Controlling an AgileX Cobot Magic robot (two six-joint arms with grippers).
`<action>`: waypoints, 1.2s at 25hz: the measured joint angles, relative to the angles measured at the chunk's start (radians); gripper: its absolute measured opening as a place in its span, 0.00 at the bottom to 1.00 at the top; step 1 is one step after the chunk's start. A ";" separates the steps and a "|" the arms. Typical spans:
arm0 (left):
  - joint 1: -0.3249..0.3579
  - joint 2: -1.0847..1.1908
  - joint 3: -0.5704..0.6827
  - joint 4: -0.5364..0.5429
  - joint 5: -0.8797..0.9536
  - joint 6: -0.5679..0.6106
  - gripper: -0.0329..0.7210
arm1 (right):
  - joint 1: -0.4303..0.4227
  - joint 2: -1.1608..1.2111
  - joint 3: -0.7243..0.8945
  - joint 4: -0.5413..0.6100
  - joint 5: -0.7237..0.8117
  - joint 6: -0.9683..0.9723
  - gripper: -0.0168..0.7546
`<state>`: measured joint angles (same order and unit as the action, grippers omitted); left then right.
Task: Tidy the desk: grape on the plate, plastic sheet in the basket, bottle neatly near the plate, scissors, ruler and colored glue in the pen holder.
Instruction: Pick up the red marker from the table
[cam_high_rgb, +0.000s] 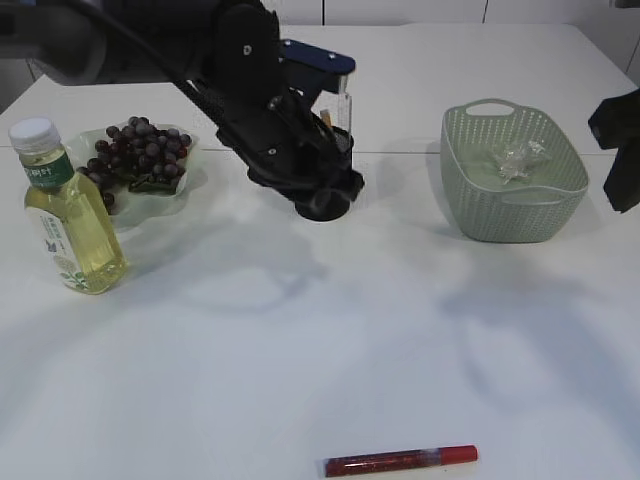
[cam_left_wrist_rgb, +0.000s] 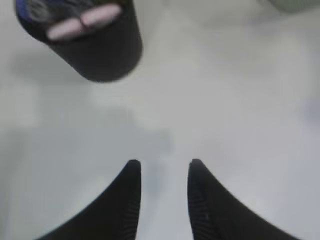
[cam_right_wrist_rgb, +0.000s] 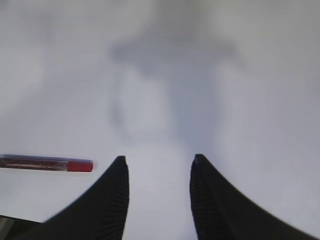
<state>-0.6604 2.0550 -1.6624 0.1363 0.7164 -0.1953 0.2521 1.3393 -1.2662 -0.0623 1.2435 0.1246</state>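
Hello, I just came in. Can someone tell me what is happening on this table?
A two-armed robot is tidying a desk. The grapes are on the plate, a bottle stands beside it, and the plastic sheet lies in the basket. The left gripper hangs open and empty beside the pen holder. The red glue pen still lies on the table; the right gripper is open near it.

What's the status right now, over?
Both grippers open, empty: left, right. Glue alone on table, not yet in holder. Nothing blocking it.
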 joint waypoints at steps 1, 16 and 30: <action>-0.013 0.000 -0.001 -0.028 0.055 0.038 0.36 | 0.000 0.000 0.000 0.000 0.000 0.000 0.45; -0.125 0.000 -0.002 -0.321 0.496 0.456 0.36 | 0.000 0.000 0.000 0.019 0.000 0.004 0.45; -0.329 0.000 -0.002 -0.312 0.477 0.464 0.36 | -0.074 -0.073 0.002 -0.152 0.000 0.004 0.45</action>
<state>-0.9897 2.0550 -1.6647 -0.1754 1.1929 0.2688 0.1784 1.2662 -1.2646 -0.2139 1.2435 0.1285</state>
